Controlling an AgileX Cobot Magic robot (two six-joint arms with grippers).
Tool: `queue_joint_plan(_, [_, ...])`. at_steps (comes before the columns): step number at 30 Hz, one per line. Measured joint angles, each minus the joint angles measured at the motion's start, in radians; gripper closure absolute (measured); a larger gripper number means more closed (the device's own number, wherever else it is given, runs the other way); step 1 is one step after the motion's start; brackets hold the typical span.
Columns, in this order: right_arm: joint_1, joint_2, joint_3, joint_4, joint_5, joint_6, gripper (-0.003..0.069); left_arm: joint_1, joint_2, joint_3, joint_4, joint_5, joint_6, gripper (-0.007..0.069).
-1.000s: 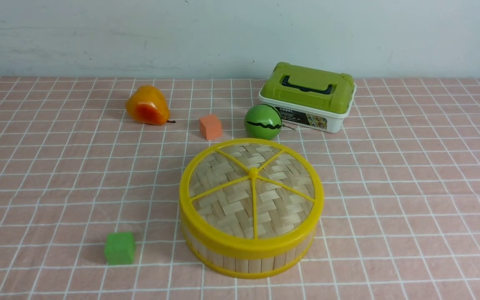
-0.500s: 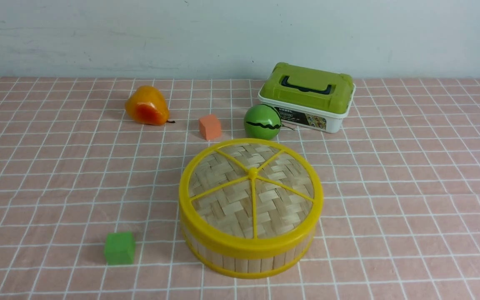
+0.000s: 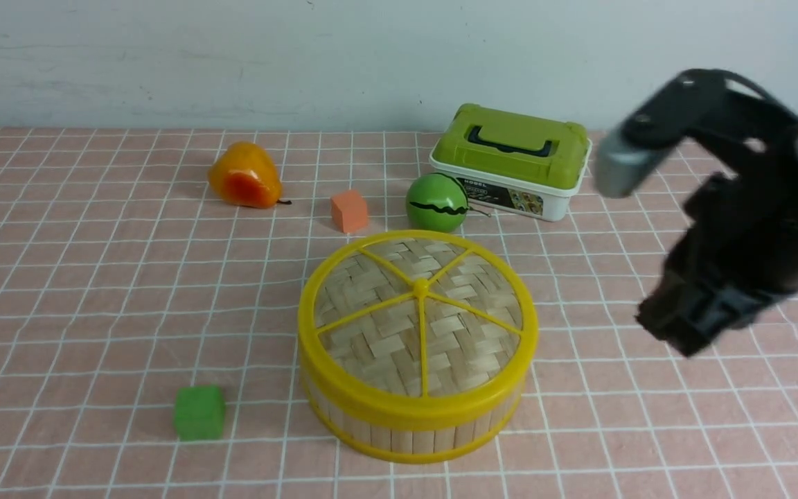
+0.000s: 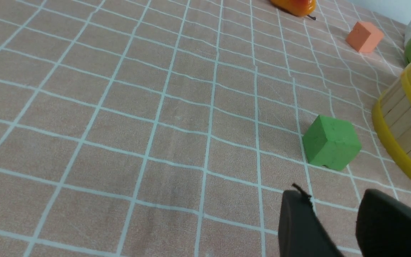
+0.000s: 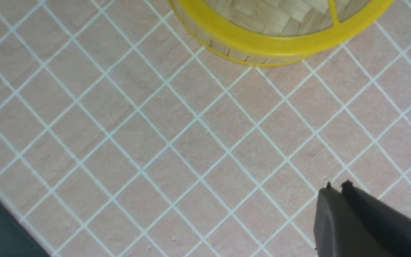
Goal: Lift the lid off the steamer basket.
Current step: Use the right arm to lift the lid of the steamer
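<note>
Front view gives you the surface (image 3: 94, 312) first: a pink cloth ruled in white squares, slightly wrinkled, running back to a pale bluish wall (image 3: 233, 62). Nearest you on it sits a green cube (image 3: 199, 412), left of the steamer basket (image 3: 413, 435). The steamer basket stands near the middle, its slat walls upright between yellow rims. The lid (image 3: 418, 315) is seated flat on top, its spokes meeting at the centre knob. Beyond it, left to right, you have an orange-yellow pear (image 3: 244, 175), an orange cube (image 3: 349, 211) and a green striped ball (image 3: 437, 202). Farthest back is a white box with a green lid (image 3: 510, 163), close to the wall.

The right claw (image 3: 683, 333) hangs over the surface to the right of the lid, well apart from it and touching nothing; it is blurred in this view. Its wrist view shows you two fingertips (image 5: 330, 200) pressed together with nothing between them, and bare cloth between them and the steamer basket's rim.

In the left wrist view, the left claw (image 4: 332, 196) has its jaws parted, with cloth showing through the gap and nothing held. The green cube lies near its tips, and the steamer basket's wall stands just past that cube.
</note>
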Motion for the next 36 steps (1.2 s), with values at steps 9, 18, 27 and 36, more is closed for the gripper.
queue_joint_plan(9, [0.051,0.374,-0.37,-0.021,-0.002,0.117,0.05,0.0,0.0,0.0,0.0,0.0,0.0,0.0386])
queue_joint_plan(18, [0.053,0.62,-0.595,0.008,-0.003,0.177,0.0233,0.0,0.0,0.0,0.0,0.0,0.0,0.0386])
queue_joint_plan(27, [0.053,0.723,-0.637,0.005,-0.004,0.216,0.0274,0.0,0.0,0.0,0.0,0.0,0.0,0.0386])
queue_joint_plan(36, [0.055,0.726,-0.639,0.023,-0.003,0.211,0.0522,0.0,0.0,0.0,0.0,0.0,0.0,0.0386])
